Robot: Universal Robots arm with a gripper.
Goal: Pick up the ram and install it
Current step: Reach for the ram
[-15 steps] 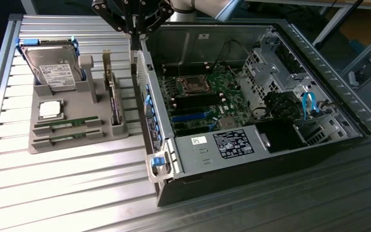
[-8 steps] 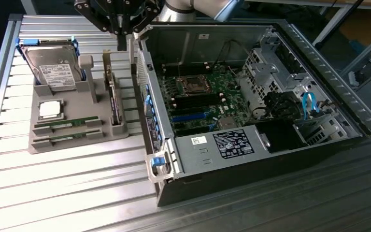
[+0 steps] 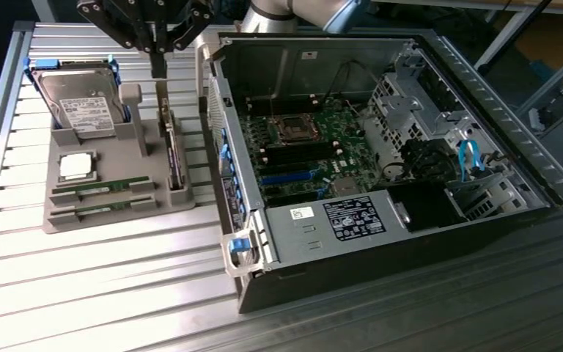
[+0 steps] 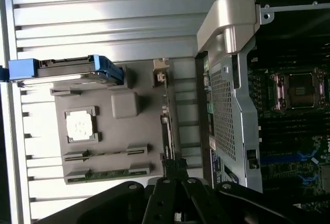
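One risk: the end effector (image 3: 157, 72), shut on nothing above the far end of the tray (image 3: 130, 165), could descend unopened and knock the ram (image 3: 100, 188) from its slot.

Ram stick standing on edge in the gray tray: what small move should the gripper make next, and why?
Probably open the fingers. The gripper hangs shut away from the ram stick, apparently clear of it, while the stick sits in the tray. Shut fingers could not straddle its thin edge.
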